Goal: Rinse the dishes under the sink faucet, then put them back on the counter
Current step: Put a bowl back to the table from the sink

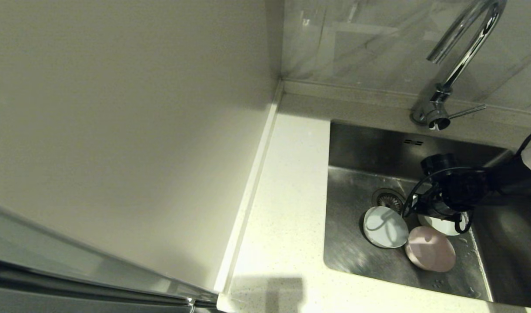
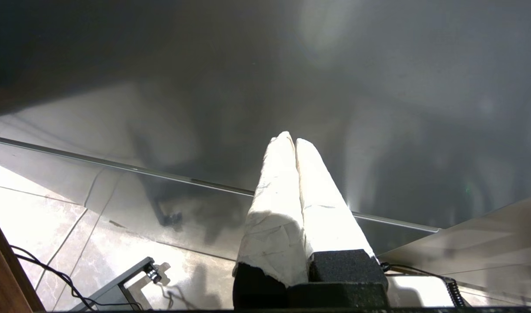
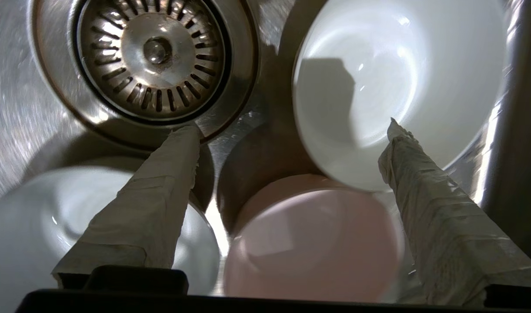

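The right tool [image 3: 291,126] hung low inside the sink [image 1: 352,148], released, its taped fingers [image 3: 148,204] spread wide with nothing between them. One fingertip pointed at the rim of the drain strainer [image 3: 154,54]; the other lay over the whitish bowl [image 3: 400,82]. All three bowls sat on the sink floor, close together beside the strainer: the blue bowl [image 1: 385,227] nearest the worktop [image 1: 287,208], the pink bowl [image 1: 430,248] just beside it toward the front, and the whitish bowl [image 1: 441,225] partly hidden under the right tool [image 1: 443,204]. In the right wrist view the pink bowl [image 3: 313,243] overlapped the whitish one's edge, and the blue bowl [image 3: 35,239] sat behind the other finger. The faucet [image 1: 448,82] stood at the sink's back edge, its lever pointing sideways. The left tool [image 2: 295,141] was clenched, fingers pressed together, away from the sink, above a tiled floor [image 2: 30,217].
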You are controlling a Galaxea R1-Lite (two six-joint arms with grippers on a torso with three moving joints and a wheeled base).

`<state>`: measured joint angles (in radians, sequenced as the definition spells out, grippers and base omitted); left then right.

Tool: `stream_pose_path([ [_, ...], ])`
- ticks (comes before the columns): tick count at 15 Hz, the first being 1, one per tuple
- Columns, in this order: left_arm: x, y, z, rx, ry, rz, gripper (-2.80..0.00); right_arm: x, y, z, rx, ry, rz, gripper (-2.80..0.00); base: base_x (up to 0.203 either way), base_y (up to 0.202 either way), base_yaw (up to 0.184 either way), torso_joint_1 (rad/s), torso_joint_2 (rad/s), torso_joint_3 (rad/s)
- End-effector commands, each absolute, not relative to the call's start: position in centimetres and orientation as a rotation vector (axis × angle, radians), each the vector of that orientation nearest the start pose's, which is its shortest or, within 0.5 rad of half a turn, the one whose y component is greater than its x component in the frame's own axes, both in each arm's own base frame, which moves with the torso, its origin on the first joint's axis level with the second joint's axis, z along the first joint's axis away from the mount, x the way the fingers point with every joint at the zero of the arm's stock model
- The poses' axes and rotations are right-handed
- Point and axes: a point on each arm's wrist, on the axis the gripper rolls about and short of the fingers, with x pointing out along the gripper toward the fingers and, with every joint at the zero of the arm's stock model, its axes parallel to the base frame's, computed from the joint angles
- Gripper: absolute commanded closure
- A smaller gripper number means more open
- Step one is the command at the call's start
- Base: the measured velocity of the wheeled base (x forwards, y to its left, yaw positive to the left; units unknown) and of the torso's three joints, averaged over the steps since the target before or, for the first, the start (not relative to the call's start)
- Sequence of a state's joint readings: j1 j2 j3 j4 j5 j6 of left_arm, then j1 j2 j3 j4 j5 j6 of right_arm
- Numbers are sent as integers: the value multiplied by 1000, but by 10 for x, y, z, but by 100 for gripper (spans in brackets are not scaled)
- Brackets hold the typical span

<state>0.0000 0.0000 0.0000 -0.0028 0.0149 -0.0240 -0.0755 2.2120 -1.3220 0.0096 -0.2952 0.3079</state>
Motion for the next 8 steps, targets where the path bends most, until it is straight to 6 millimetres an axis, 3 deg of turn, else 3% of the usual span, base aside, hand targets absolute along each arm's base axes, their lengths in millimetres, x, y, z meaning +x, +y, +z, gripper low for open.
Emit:
stream_pose_path([
  [1,-23,0,76,-25,-8,15,0,420,-38,66,232,857,-511,-280,0,0,0,0,0,0],
  [8,-23,0,76,-25,-6,15,0,447,-45,54,246,820,-546,-280,0,0,0,0,0,0],
])
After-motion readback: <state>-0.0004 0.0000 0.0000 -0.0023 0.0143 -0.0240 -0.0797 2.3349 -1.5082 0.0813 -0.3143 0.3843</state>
